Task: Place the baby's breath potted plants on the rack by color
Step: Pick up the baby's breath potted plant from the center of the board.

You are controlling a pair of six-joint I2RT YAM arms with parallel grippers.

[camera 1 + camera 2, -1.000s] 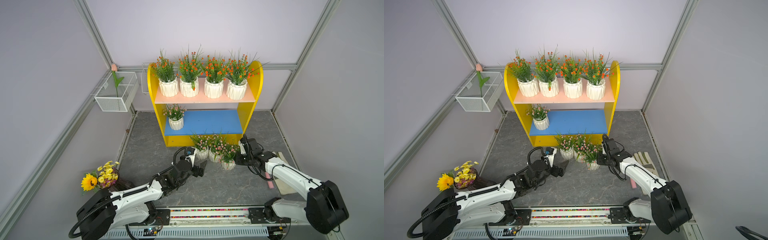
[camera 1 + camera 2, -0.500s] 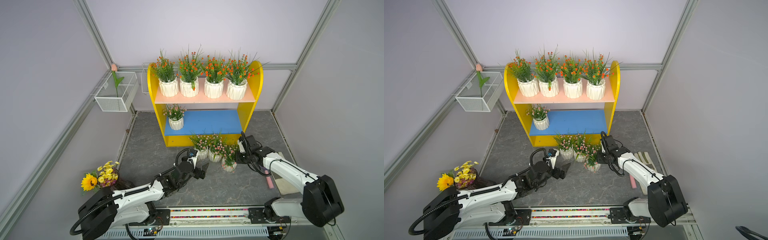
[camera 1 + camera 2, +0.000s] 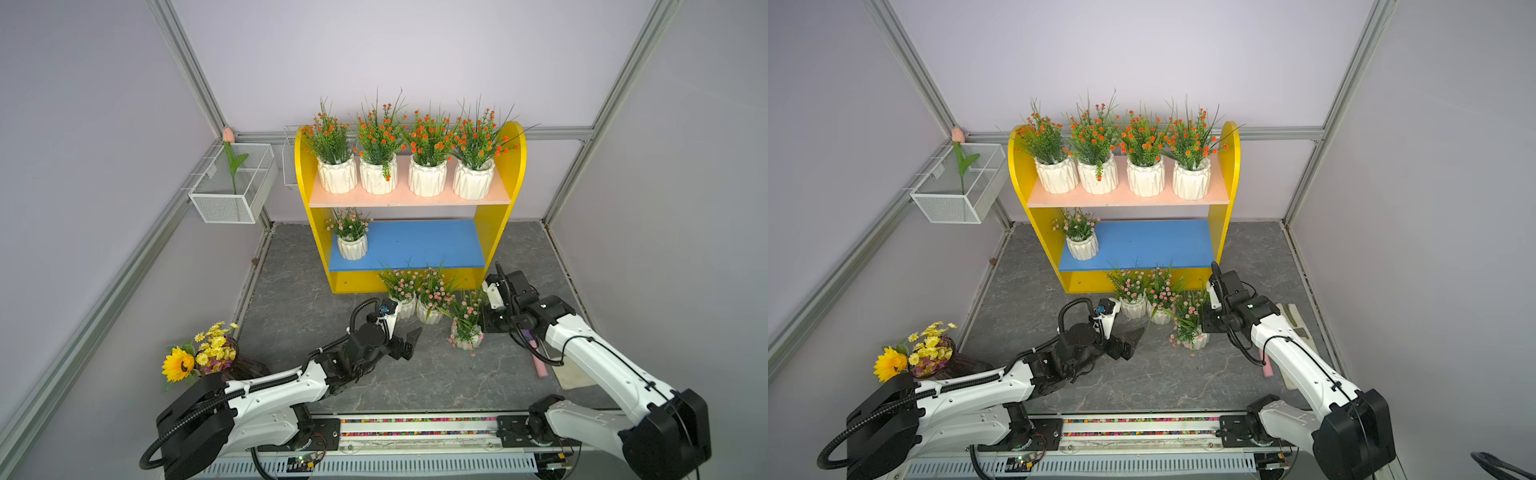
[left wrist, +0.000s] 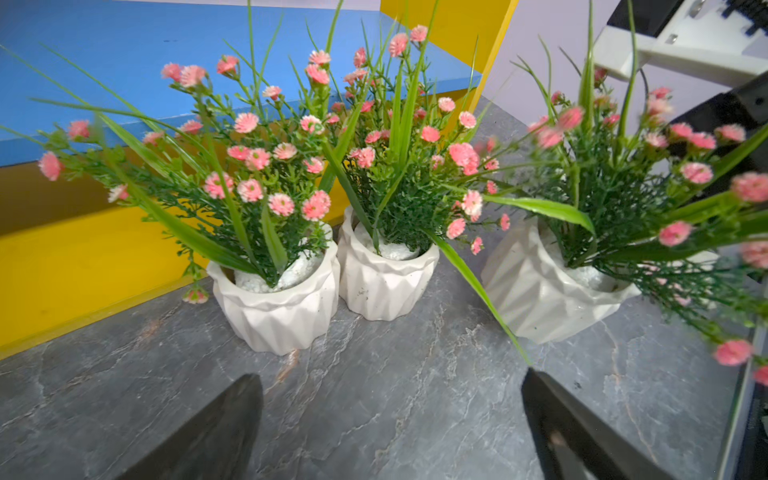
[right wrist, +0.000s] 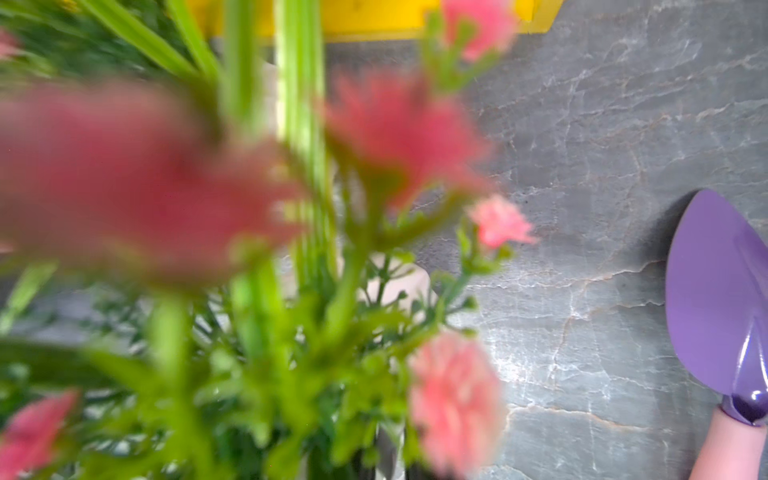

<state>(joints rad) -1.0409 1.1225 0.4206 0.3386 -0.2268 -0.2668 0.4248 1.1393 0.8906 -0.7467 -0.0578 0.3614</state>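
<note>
**A:** Where are the baby's breath potted plants?

**B:** Four orange-bloomed plants stand in a row on the pale pink upper board of the rack. One pink plant sits on the blue lower board, at the end nearest the wire basket.

**A:** And the others?

**B:** Two upright pink plants stand side by side on the desk, just in front of the rack's base. The tilted pink plant is a little apart from them, its pot leaning.

**A:** The end effectors?

**B:** The right end effector is closed in the sprigs of that leaning plant and appears to grip them. Blurred foliage hides its fingers in the right wrist view. The left end effector is spread wide, low over the desk, facing the two upright pots and touching nothing.

**A:** Around them?

**B:** A purple trowel lies on the desk by the right arm. A sunflower bouquet stands near the left arm, and a tulip rises from the basket.
</note>
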